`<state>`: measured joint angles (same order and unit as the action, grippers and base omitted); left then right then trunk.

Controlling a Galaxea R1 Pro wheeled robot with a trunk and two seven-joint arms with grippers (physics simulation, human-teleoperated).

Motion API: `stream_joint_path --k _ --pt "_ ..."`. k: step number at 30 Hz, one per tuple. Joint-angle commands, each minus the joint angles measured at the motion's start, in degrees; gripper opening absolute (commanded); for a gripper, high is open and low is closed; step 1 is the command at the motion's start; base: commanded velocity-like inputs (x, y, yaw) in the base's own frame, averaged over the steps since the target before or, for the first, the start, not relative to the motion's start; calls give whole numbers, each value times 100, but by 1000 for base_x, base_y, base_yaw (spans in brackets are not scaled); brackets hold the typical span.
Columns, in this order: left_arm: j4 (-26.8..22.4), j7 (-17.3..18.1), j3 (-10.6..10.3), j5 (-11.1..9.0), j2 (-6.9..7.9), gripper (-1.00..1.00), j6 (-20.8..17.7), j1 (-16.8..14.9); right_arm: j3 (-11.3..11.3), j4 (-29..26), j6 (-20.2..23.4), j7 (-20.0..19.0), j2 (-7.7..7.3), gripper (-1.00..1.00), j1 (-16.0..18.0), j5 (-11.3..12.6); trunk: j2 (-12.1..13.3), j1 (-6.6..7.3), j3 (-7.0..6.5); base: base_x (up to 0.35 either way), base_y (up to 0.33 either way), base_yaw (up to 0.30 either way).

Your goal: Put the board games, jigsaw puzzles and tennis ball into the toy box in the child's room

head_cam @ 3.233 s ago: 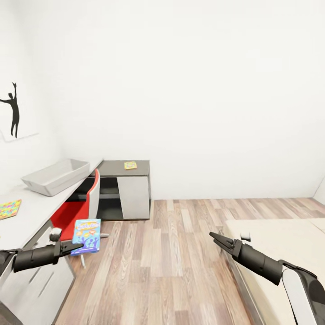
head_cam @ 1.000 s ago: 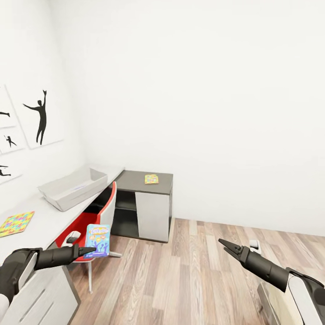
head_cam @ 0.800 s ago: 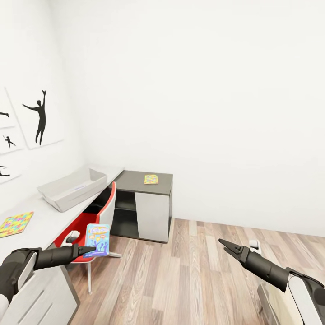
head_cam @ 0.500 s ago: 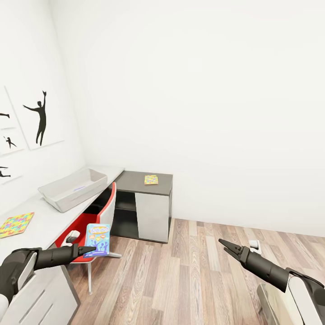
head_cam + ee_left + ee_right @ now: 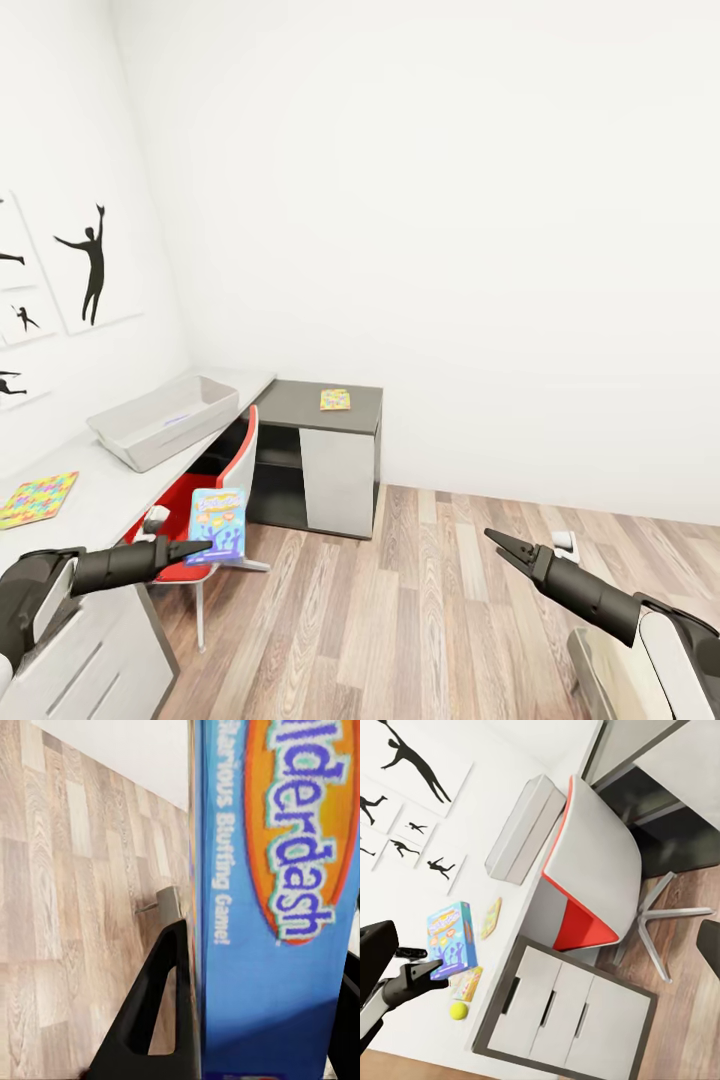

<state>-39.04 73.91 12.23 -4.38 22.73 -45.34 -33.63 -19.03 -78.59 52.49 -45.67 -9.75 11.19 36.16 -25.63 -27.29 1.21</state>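
My left gripper (image 5: 197, 547) is shut on a light blue board game (image 5: 216, 524), held upright in the air beside the table's (image 5: 100, 490) front edge. The left wrist view shows its printed face (image 5: 277, 907) against one finger (image 5: 157, 1012). The grey toy box (image 5: 165, 418) sits further along the table. A jigsaw puzzle (image 5: 38, 498) lies near me on the table. The right wrist view shows the toy box (image 5: 521, 829), the tennis ball (image 5: 458, 1010) and a small colourful flat toy (image 5: 467, 982) on the table. My right gripper (image 5: 498, 542) hangs open and empty over the floor.
A red and white chair (image 5: 222, 478) is tucked under the table beside the held box. A dark-topped side unit (image 5: 320, 450) beyond it carries a small yellow flat square (image 5: 335, 399). White drawers (image 5: 570, 1020) stand under the table. A bed corner (image 5: 600, 670) is at my right.
Since the oldest frame the view has swung left, away from the bed and toward the table wall. Over the last second the held board game has only shifted slightly.
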Motion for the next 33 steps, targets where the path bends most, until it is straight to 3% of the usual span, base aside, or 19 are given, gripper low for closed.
stream_joint_path --k 1,7,10,26,33 --pt "-12 114 -2 7 18 -100 -43 -3 -6 -5 26 -20 0 100 6 -5 30 19 -8 0 0 0" --pt "-350 1152 3 16 243 -100 -341 -8 -5 -29 29 -27 2 100 6 -4 271 151 -128 0 0 93" --pt "-548 1605 4 18 319 -100 -572 -71 1 -119 29 -62 6 100 6 -4 271 151 -131 0 0 242" --pt "-684 1609 -10 46 413 -100 -759 -118 49 -462 35 -74 70 100 -2 -68 271 151 -132 7 0 282" --pt "-684 1609 -10 30 423 -100 -749 -118 41 -470 36 -79 63 100 -3 -74 271 151 -132 203 0 286"
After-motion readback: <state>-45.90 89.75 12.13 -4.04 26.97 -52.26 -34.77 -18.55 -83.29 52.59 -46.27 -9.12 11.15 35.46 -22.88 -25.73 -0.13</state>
